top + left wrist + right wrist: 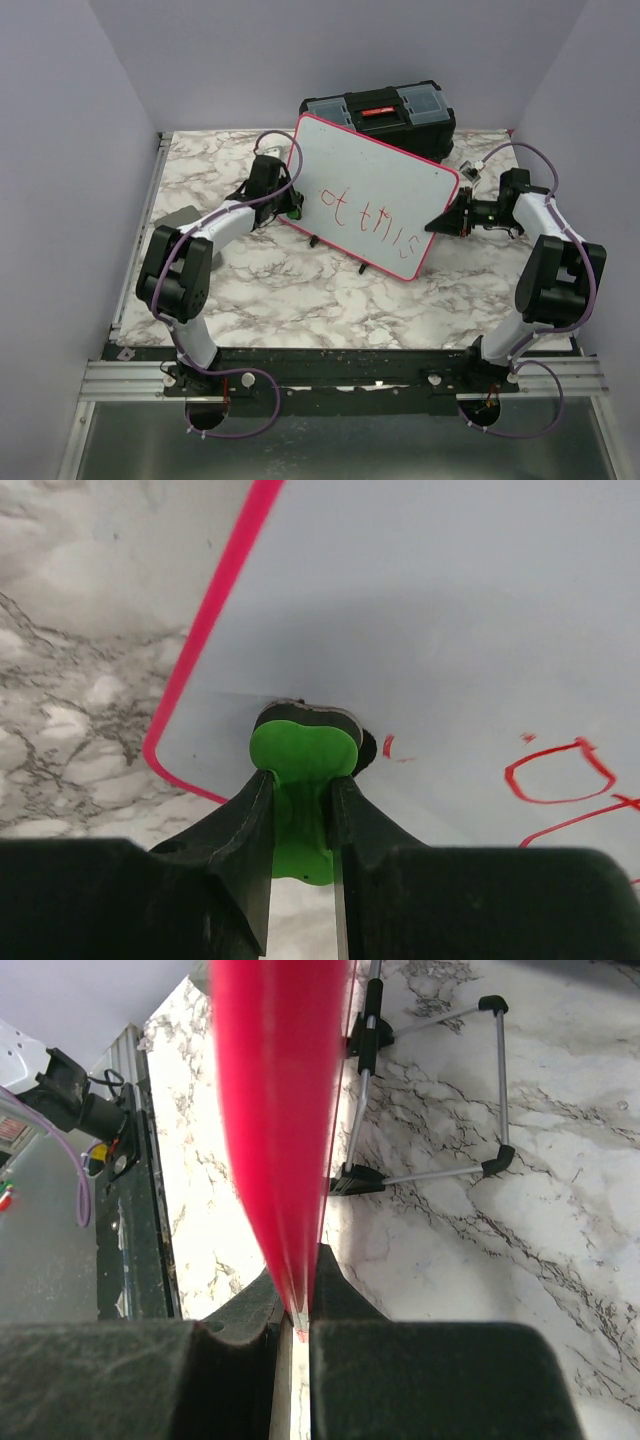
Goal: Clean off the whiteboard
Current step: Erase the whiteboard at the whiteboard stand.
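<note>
On marble table point(280, 290), whiteboard point(375, 190) stood tilted in front of toolbox point(390, 108) — red writing across face. Near its lower left corner, left gripper point(302, 780) was closed on green eraser point(303, 745), pad against board. At right edge, right gripper point(297, 1295) was clamped on pink rim point(275, 1110) — jaws tight.

The desk point(300, 290) has a white marble-patterned top with grey veins, with walls on its left, right and far sides. At its far edge sits a black toolbox point(385, 112), and just in front of it the whiteboard point(390, 180) stands tilted on a black-footed wire stand point(357, 1179) that rests on the marble. A small grey flat pad point(178, 217) lies near the left edge.
</note>
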`<state>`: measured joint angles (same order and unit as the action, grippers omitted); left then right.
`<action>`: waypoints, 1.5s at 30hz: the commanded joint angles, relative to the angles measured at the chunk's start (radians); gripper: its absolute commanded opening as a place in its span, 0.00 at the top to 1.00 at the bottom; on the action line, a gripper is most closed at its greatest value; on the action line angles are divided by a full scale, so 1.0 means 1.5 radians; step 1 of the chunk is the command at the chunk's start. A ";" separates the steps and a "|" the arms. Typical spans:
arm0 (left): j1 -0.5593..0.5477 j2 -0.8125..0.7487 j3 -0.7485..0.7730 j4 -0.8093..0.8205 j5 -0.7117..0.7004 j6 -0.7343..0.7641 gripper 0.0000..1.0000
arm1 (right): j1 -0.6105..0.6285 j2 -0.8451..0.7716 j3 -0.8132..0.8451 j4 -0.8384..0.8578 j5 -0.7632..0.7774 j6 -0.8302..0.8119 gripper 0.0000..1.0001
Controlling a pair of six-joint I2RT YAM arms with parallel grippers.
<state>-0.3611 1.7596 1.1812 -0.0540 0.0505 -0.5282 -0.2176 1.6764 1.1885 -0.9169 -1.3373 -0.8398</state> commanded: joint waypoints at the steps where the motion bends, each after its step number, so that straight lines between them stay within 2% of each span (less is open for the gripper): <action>1: -0.017 0.009 -0.042 0.033 0.060 -0.020 1.00 | 0.009 -0.004 0.020 -0.021 -0.061 -0.022 0.99; 9: -0.058 0.015 -0.010 0.033 0.053 -0.025 1.00 | 0.008 -0.003 0.021 -0.023 -0.060 -0.023 0.99; 21: -0.002 0.014 0.085 -0.036 0.025 0.007 1.00 | 0.008 -0.004 0.021 -0.024 -0.060 -0.025 0.99; 33: -0.023 0.027 -0.032 0.032 0.083 -0.021 1.00 | 0.008 0.001 0.022 -0.026 -0.061 -0.027 0.99; 39: -0.067 0.034 -0.006 0.028 0.091 -0.022 1.00 | 0.008 -0.001 0.022 -0.028 -0.061 -0.028 0.99; 45: -0.071 0.017 0.069 -0.006 0.086 -0.023 1.00 | 0.008 -0.001 0.022 -0.028 -0.061 -0.028 0.99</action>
<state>-0.4316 1.7767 1.1843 -0.0784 0.1226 -0.5526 -0.2180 1.6764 1.1923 -0.9298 -1.3376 -0.8570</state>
